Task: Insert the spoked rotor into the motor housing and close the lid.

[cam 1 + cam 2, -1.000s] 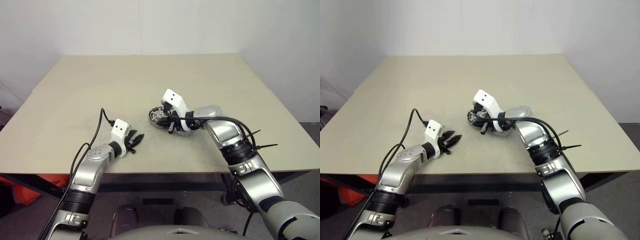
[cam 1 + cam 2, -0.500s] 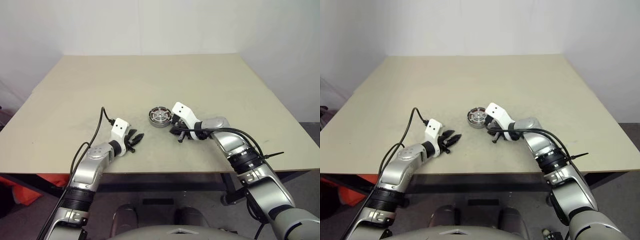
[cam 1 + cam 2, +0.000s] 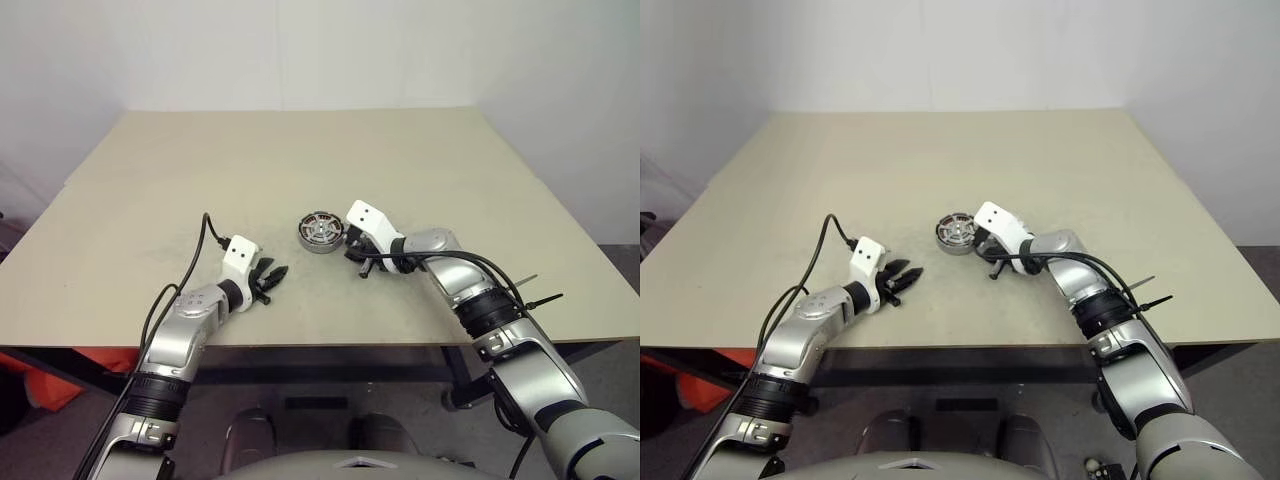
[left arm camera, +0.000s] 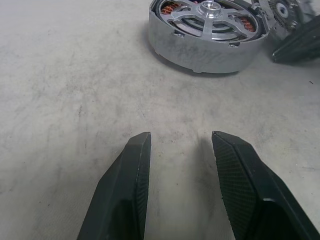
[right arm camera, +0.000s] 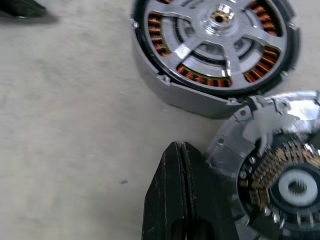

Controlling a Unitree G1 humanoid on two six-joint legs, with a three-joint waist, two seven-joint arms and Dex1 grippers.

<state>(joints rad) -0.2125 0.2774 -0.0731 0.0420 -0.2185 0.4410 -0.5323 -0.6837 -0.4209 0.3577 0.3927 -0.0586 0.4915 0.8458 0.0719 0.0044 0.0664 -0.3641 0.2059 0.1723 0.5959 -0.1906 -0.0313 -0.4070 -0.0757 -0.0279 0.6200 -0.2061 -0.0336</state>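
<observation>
My right tool (image 5: 182,195) sat fully closed, empty, just beside the motor housing (image 3: 319,232); my left tool (image 4: 181,187) stood half-open, empty, nearby

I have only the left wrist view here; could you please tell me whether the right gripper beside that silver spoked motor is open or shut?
Observer: The right gripper is shut, its fingers pressed together with nothing between them, just short of the motor housing.
Operator: Thank you. Is anything else lying by it?
Observer: Yes, a second round part, with small gold-coloured parts around a white centre, lies right beside those fingers and close against the housing's wall.
Operator: And where does the housing sit overall?
Observer: Near the middle of the table, in front of both arms.
</observation>
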